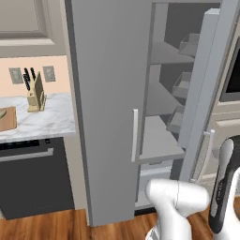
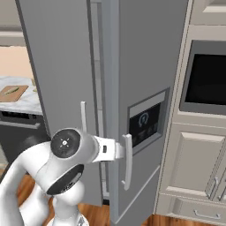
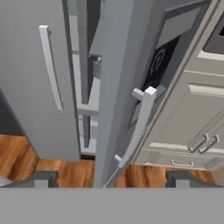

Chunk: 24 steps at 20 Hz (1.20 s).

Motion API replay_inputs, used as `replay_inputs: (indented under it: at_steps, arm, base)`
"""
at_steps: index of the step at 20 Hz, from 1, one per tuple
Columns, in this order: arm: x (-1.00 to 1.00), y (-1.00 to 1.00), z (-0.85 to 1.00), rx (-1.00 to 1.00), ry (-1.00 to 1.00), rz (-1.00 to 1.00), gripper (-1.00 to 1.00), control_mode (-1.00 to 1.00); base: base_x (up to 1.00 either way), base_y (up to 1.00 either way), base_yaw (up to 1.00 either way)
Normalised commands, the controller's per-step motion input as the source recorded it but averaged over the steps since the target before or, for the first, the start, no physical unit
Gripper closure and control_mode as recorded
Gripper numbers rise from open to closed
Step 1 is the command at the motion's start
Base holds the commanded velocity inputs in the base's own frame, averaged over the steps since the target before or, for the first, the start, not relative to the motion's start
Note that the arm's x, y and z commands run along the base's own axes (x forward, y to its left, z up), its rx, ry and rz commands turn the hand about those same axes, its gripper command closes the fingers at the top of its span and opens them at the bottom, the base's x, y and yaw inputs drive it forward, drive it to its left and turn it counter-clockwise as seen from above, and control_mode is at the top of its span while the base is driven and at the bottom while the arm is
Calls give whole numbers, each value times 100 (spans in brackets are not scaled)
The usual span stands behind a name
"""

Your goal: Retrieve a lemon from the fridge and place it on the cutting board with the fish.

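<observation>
The fridge (image 1: 110, 108) is tall and grey, its left door shut and its right door (image 2: 145, 88) swung partly out. In the gap I see grey inner shelves (image 1: 159, 140) and door bins (image 1: 183, 86). The lemon is hidden. My gripper (image 3: 111, 179) is open, its dark fingertips (image 3: 41, 179) spread wide just short of the right door's pale handle (image 3: 140, 127). In the right base view the gripper (image 2: 122, 151) sits right by that handle (image 2: 128, 161). The cutting board (image 2: 12, 93) lies on the counter far to the left, with the fish (image 2: 13, 90) on it.
A knife block (image 1: 35, 96) stands on the marble counter (image 1: 51, 117) above a dark dishwasher (image 1: 33, 178). Right of the fridge are a black wall oven (image 2: 205, 79) and beige drawers (image 2: 194, 167). Wooden floor (image 3: 57, 168) runs below the doors.
</observation>
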Motion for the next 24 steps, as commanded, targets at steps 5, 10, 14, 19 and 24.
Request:
replay_inputs:
  at_steps: [5, 10, 14, 19, 24]
  arm:
    - [23, 72, 45, -36, 38, -14, -100, -100]
    - [69, 100, -12, -32, 14, -15, -100, -100]
    - [100, 43, -47, -24, 17, -5, -100, -100]
    - [98, -23, -55, -8, 24, -3, -100, -100]
    - [99, -38, -45, 0, 21, -14, -100, -100]
  base:
    - [0, 0, 0]
    - [0, 0, 0]
    - [0, 0, 0]
    - [0, 0, 0]
    - [0, 0, 0]
